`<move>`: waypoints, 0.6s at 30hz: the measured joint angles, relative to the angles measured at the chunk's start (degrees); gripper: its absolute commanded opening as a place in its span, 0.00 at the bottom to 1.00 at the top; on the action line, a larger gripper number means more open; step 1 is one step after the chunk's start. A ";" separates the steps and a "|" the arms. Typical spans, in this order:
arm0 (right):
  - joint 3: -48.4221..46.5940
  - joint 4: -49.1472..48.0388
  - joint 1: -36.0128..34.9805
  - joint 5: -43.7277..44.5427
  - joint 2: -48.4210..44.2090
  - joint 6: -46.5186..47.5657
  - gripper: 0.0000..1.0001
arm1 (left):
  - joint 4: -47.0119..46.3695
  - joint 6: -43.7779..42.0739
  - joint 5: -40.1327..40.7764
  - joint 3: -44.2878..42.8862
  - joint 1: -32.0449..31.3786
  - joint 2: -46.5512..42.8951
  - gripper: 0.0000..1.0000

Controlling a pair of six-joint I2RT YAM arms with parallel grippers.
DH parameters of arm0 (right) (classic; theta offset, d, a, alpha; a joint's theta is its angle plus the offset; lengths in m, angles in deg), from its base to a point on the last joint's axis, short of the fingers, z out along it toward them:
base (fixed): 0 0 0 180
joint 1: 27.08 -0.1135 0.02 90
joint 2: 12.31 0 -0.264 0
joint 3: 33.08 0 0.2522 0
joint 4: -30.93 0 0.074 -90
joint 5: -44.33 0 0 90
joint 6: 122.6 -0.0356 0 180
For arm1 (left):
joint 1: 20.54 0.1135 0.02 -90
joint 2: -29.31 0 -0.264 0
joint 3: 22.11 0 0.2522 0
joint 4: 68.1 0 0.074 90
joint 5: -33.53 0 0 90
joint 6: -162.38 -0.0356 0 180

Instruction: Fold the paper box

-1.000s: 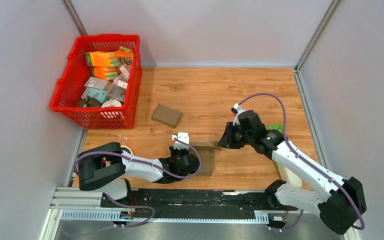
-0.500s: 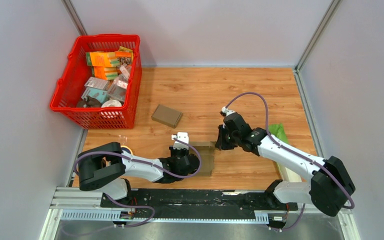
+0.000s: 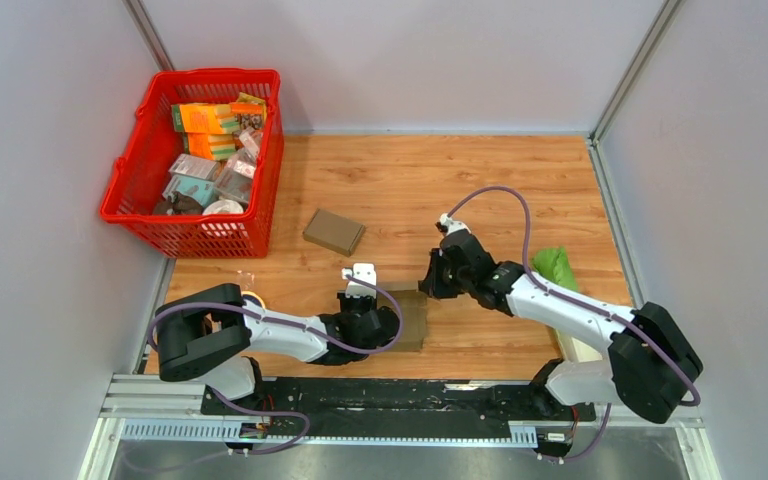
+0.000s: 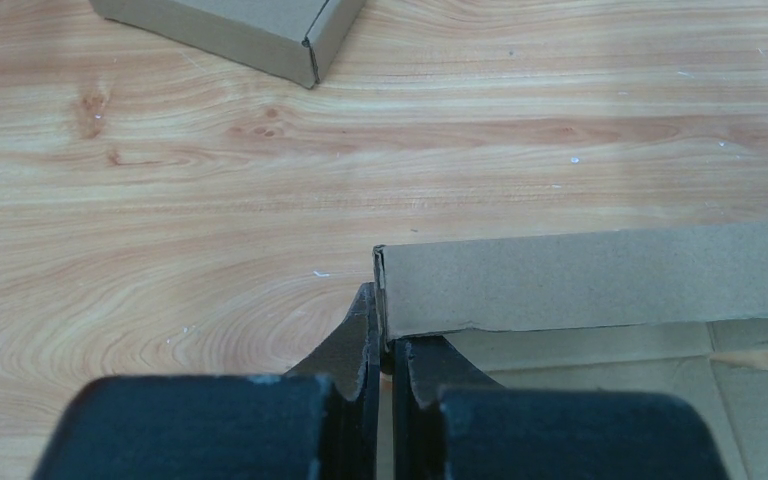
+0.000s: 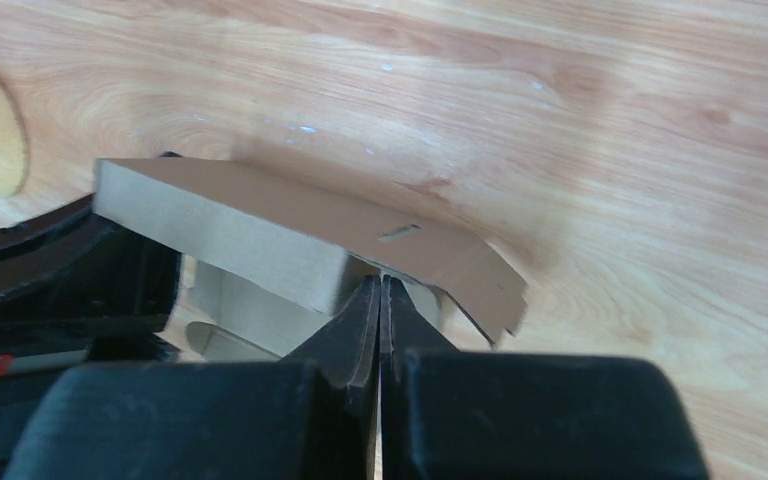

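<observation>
My left arm (image 3: 285, 333) and right arm (image 3: 560, 305), white shells between black joints, a purple cable (image 3: 508, 188) looping along each, matte black fingers (image 4: 358, 345), small white block (image 3: 363, 271) atop my left wrist

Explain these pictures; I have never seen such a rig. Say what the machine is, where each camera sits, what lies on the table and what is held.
Two robot arms are bolted at the near edge of a wooden table. One picture looks down from above; the other two come from cameras on the wrists. On the table are a red basket of packets, a closed small box and a half-folded paper box. The left gripper is shut on the paper box's raised wall at one corner. The right gripper is shut too, its tips against that wall; whether it pinches card I cannot tell.
</observation>
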 measured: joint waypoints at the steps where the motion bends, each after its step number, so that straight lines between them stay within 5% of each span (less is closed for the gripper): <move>1: 0.70 0.00 -0.11 1.46 -0.66 0.00 0.00 | 0.26 0.24 0.00 -0.13 0.00 0.04 0.00; 8: 8.81 -0.24 -0.79 8.00 -4.57 0.22 0.00 | 1.57 2.14 0.24 -0.57 -0.07 0.28 0.00; 18: 9.53 -8.83 -5.77 15.30 1.60 1.81 0.00 | 1.97 3.04 0.44 -0.63 -0.09 0.28 0.00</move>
